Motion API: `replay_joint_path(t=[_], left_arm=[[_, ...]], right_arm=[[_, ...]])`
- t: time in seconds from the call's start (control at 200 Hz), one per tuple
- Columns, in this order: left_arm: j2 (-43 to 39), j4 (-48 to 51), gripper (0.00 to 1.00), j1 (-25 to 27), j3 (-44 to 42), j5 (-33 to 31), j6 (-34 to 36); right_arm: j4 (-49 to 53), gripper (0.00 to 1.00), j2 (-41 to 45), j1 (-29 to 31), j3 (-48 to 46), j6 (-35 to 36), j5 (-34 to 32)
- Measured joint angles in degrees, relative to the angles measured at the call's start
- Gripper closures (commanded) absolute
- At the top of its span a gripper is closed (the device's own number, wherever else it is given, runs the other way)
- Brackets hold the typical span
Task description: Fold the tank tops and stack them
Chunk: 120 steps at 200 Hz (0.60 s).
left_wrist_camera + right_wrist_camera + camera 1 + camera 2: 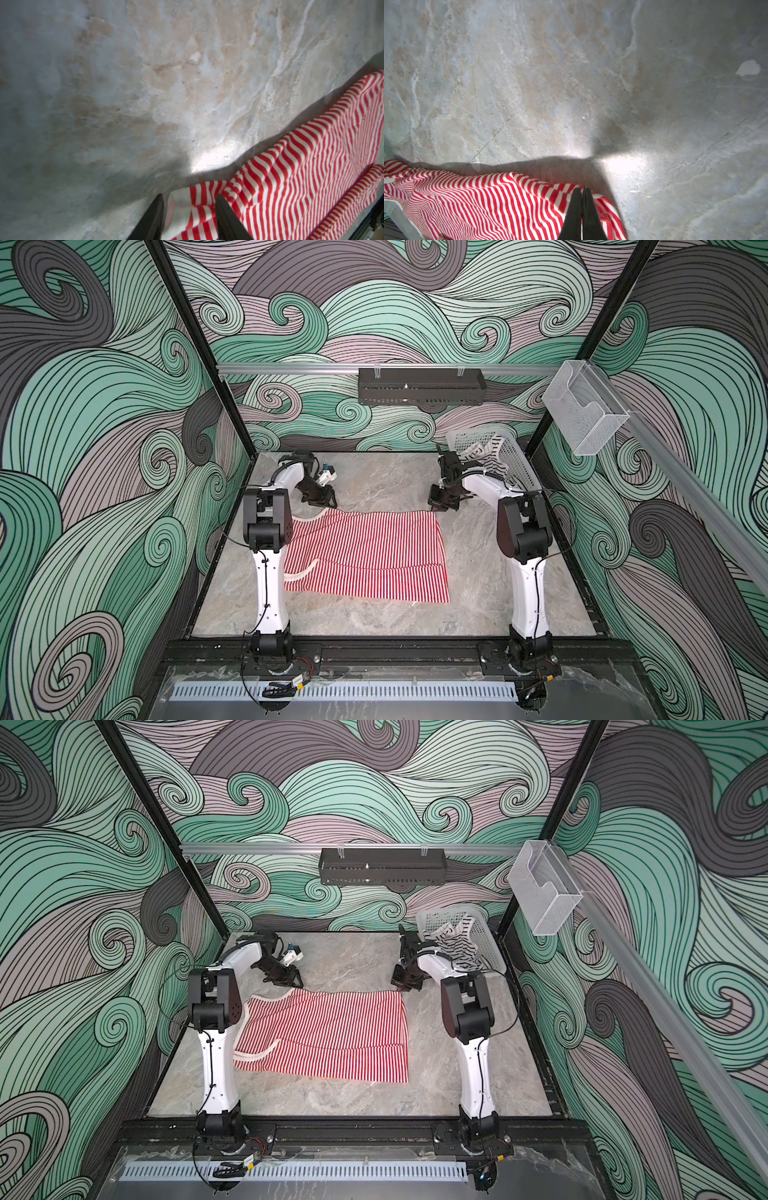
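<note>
On the marbled tabletop [374, 618], amid wave-patterned walls [374, 302], lies the red-striped tank top [365, 556].

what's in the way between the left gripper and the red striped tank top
Nothing visible is. The left gripper is open, and in the left wrist view its fingers sit either side of a corner of the red-and-white tank top on the table.

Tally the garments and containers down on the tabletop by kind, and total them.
Baskets: 1, a white perforated plastic basket
Tank tops: 2, a red-and-white striped tank top spread out, a white tank top with thin black stripes in that basket
Total: 3
</note>
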<state>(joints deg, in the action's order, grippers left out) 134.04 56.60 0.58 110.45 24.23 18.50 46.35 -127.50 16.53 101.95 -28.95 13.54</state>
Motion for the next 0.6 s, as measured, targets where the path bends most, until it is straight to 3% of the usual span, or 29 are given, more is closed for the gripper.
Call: replay_joint_path(t=[0.055,0.1,0.27,0.601], left_arm=[[0.2,-0.02,0.58,0.04,0.11,-0.44,-0.07],[0.24,0.0,0.61,0.09,0.11,-0.66,-0.11],[0.24,0.2,0.9,0.33,0.52,-0.92,-0.26],[0.24,0.26,0.99,0.33,0.55,-0.92,-0.35]], right_arm=[[-0.07,0.81,0.2,0.0,-0.24,-0.04,-0.02],[-0.11,0.76,0.22,0.0,-0.37,-0.11,-0.09],[-0.28,0.74,0.22,-0.07,-0.96,0.24,-0.07],[-0.76,0.72,-0.48,-0.44,-0.63,0.02,0.96]])
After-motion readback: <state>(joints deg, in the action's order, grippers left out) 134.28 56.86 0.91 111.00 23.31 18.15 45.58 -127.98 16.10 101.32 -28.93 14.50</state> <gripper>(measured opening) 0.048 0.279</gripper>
